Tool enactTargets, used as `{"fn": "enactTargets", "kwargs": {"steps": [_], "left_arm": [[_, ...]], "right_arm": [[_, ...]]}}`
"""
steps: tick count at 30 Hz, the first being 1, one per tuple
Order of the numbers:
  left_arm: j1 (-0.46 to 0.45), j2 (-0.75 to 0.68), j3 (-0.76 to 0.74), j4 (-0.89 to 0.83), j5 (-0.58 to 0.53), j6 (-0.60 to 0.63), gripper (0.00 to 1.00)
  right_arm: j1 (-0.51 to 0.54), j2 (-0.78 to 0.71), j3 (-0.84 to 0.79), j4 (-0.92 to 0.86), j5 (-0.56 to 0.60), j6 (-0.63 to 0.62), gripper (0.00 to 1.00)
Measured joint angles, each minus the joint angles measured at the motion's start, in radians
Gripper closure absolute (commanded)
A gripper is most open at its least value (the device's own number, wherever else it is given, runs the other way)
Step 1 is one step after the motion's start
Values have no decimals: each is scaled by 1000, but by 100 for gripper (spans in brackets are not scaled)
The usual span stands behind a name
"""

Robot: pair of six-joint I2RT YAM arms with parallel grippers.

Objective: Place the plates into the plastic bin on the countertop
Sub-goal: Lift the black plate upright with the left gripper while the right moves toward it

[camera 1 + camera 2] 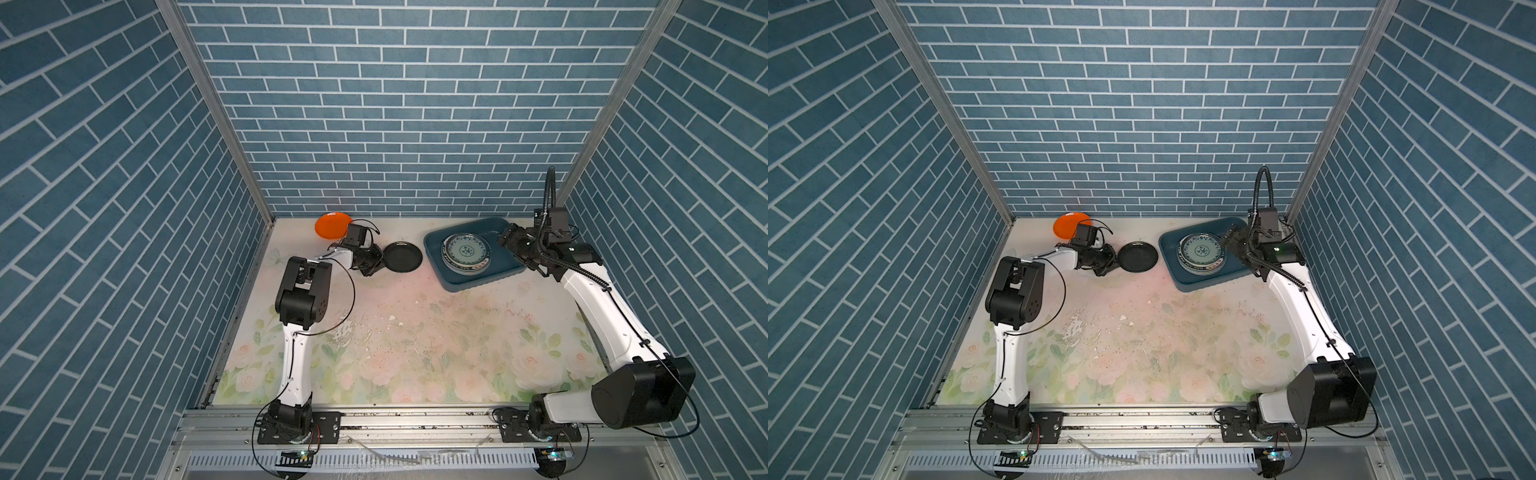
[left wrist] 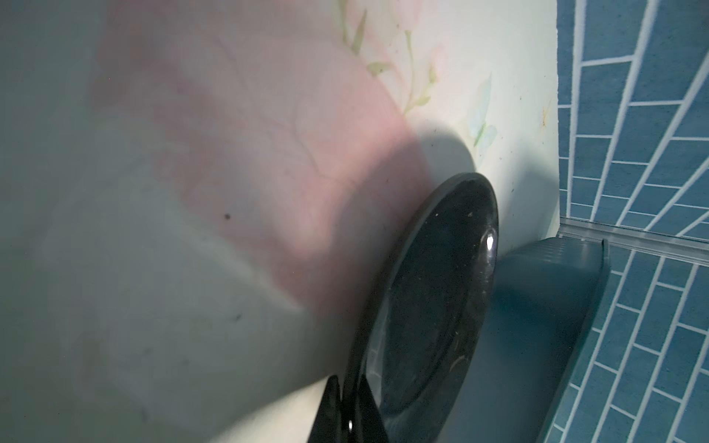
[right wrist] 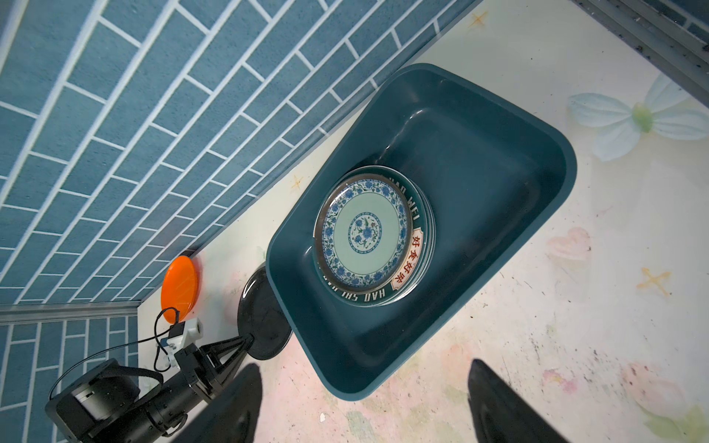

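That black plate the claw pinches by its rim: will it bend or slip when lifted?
The black plate shows a crisp, even rim, so it is probably stiff. Its glossy surface, glinting in the left wrist view, suggests it might slip or droop in the left claw, shut on one edge only.

Your left arm (image 1: pixel 296 357) and right arm (image 1: pixel 598 309) show white shells, black joints, thin black cables; the right adds a ribbed hose (image 1: pixel 547 195).
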Motion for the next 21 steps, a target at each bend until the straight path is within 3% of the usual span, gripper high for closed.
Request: {"fn": "enactTargets", "kwargs": {"steps": [11,21], "left_arm": [[22,-211,-112,-13,-30,-15,96],[24,-378,-205,-17,-44,-15,96]], "right_arm": [[10,54,-3,94,-155,-10,16],[95,154,33,163,-307,-39,18]]}}
